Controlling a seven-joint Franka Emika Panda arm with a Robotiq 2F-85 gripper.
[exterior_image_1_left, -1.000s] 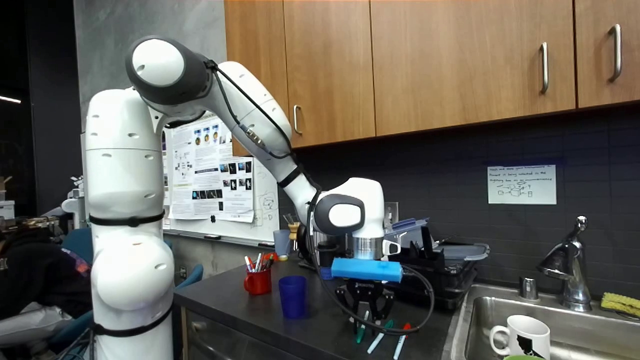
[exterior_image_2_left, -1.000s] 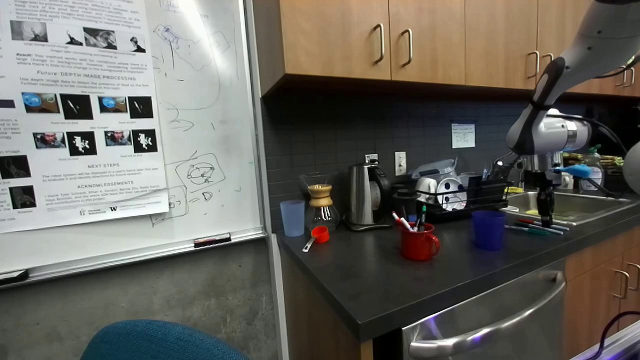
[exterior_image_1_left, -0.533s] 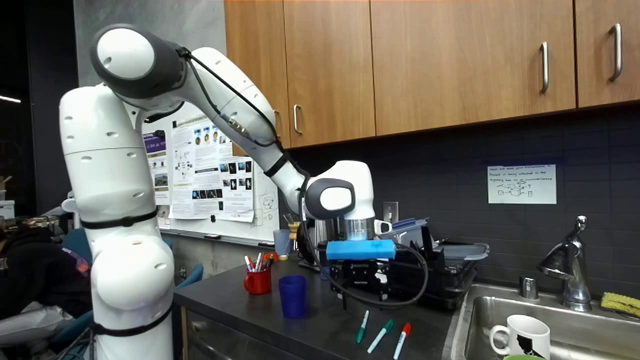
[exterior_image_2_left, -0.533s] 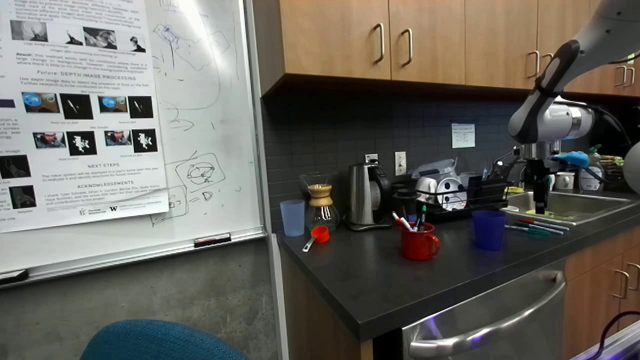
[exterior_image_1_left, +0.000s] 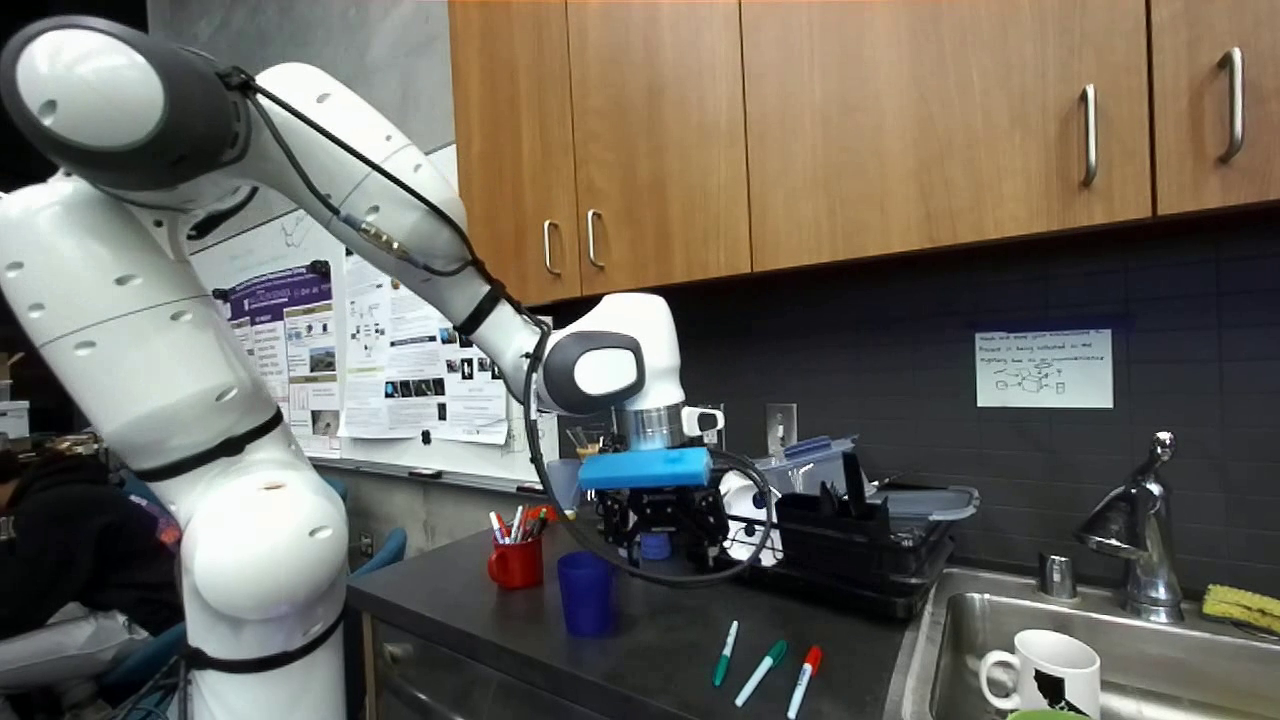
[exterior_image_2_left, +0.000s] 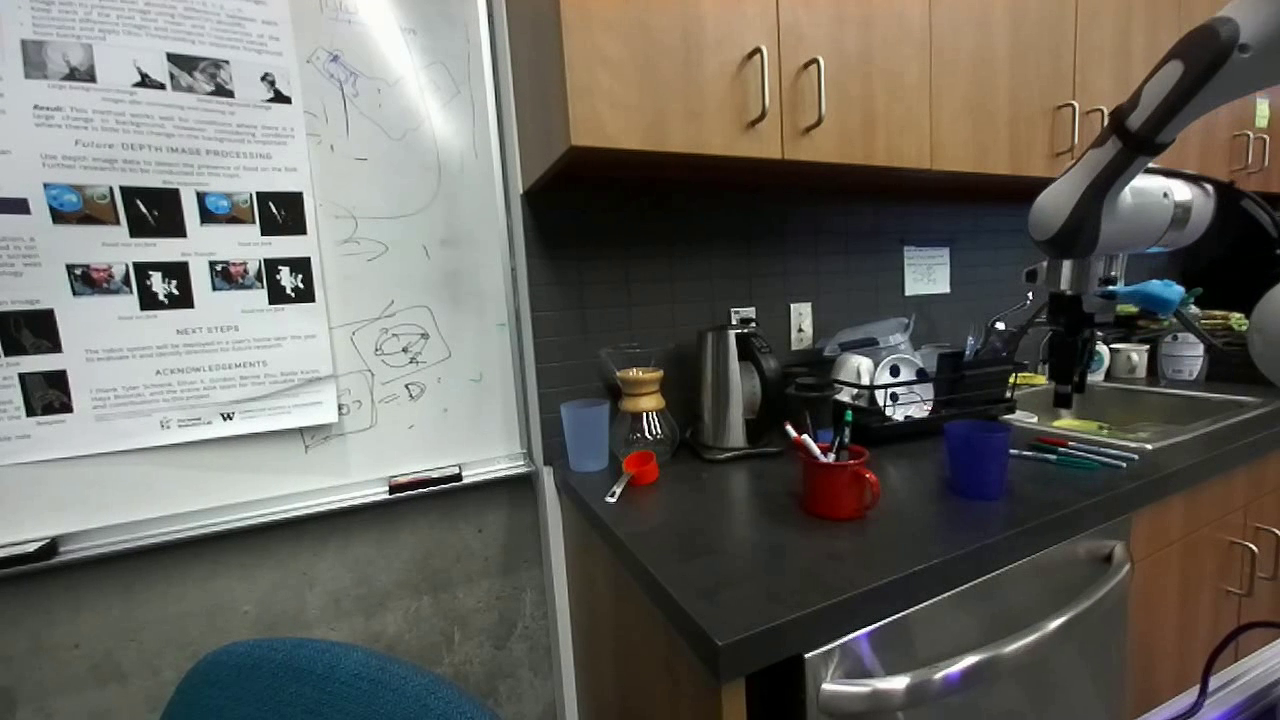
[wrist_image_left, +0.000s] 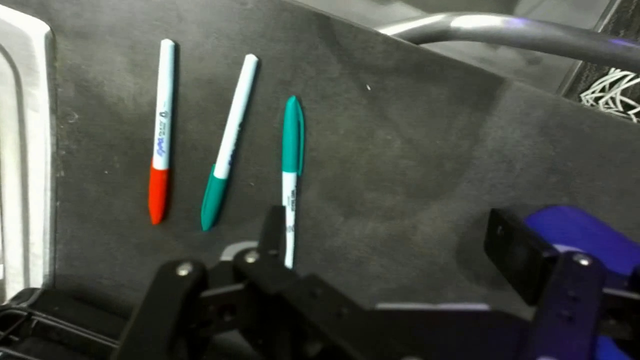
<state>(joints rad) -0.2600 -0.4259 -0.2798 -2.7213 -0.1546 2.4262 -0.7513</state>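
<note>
Kettle (exterior_image_2_left: 722, 395) is placed beside glass carafe (exterior_image_2_left: 641, 400) on desk (exterior_image_2_left: 740, 575); dish rack (exterior_image_1_left: 855, 565) is set beside sink (exterior_image_1_left: 1180, 668); yellow sponge (exterior_image_1_left: 1242, 608) is seen near faucet (exterior_image_1_left: 1150, 555); poster (exterior_image_2_left: 160, 235) is fixed to whiteboard (exterior_image_2_left: 430, 265); cabinets (exterior_image_2_left: 870, 80) are mounted above.

In an exterior view you look aslant over the counter (exterior_image_1_left: 660, 650) from the sink (exterior_image_1_left: 922, 650) side of your gripper (exterior_image_1_left: 672, 555), at middling range, facing the tiled wall (exterior_image_1_left: 900, 330) behind it. In an exterior view you look from the gripper's opposite side, at similar range, past the red mug (exterior_image_2_left: 838, 488), with the gripper towards the picture's right edge. Both exterior views share the gripper, the blue cup (exterior_image_1_left: 586, 600) near it and that wall. Your wrist view, nearest of all, looks steeply down past the fingers (wrist_image_left: 274, 230) and shares the three pens (wrist_image_left: 233, 125), lying lower than the gripper, with both exterior views
</note>
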